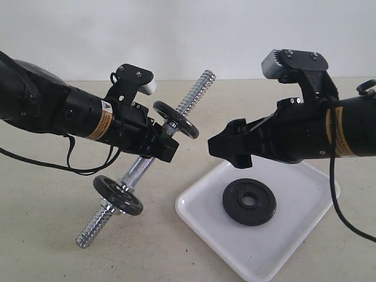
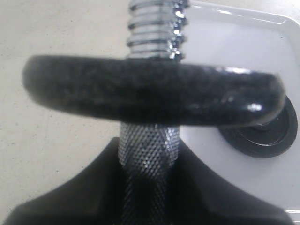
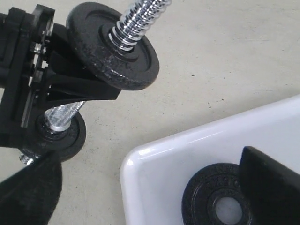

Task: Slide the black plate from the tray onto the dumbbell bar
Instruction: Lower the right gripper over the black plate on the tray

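Left hand: the black left hand (image 1: 164,147) is clamped on the knurled middle of the short chrome steel dumbbell bar (image 1: 136,168), with a jaw pressed to either side of it.
Dumbbell bar: it is held tilted over the beige tabletop (image 1: 47,235), one coarse threaded end low and the other raised; I cannot tell whether the low end touches the tabletop.
Discs on the bar: the small black round upper disc (image 1: 176,119) sits just past the left hand's fingertips, and a matching lower disc (image 1: 117,195) sits on the other side of the grip.
Right hand: the black right hand (image 1: 228,144) is spread wide and holds nothing; it hangs above the tray, its fingertips pointing toward the bar but apart from it.
Black plate: the flat round matte black plate (image 1: 249,201), with a centre hole and a raised hub ring, lies flat near the middle of the glossy white rectangular tray (image 1: 202,229), under the right hand and untouched by it.
Tray: it rests on the tabletop beside the bar, apart from it.
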Motion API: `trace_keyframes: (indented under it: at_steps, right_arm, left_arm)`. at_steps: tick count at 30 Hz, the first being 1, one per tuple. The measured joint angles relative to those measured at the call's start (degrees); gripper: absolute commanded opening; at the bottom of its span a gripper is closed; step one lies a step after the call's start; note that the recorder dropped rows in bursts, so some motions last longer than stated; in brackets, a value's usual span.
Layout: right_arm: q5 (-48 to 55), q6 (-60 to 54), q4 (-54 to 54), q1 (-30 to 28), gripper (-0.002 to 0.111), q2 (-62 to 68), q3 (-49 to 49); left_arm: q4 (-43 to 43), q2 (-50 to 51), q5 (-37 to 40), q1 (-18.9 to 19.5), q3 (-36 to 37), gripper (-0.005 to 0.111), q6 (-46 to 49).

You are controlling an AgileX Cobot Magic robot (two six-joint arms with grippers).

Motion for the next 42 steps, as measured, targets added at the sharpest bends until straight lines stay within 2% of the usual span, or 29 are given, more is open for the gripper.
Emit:
trace_keyframes:
  at_steps: [11, 25, 31, 42]
  right_arm:
    - [2.3, 2.3, 0.0, 0.0, 0.092, 0.0, 0.0]
    - [10.2, 5.6, 0.0, 0.0, 0.092, 2.8, 0.0]
    - [8.6, 6.1, 0.0, 0.0, 0.092, 9.6, 0.0]
    - [6.8, 6.5, 0.1, 0.0, 0.092, 10.1, 0.0]
  left_arm:
    - [0.0, 0.0, 0.8, 0.0, 0.0, 0.004, -0.3]
    - [0.0, 0.0, 0.7, 0.0, 0.0, 0.004, -0.5]
    - [0.0, 0.0, 0.3, 0.0, 0.0, 0.004, -0.5]
    - [0.0, 0.0, 0.3, 0.0, 0.0, 0.004, -0.5]
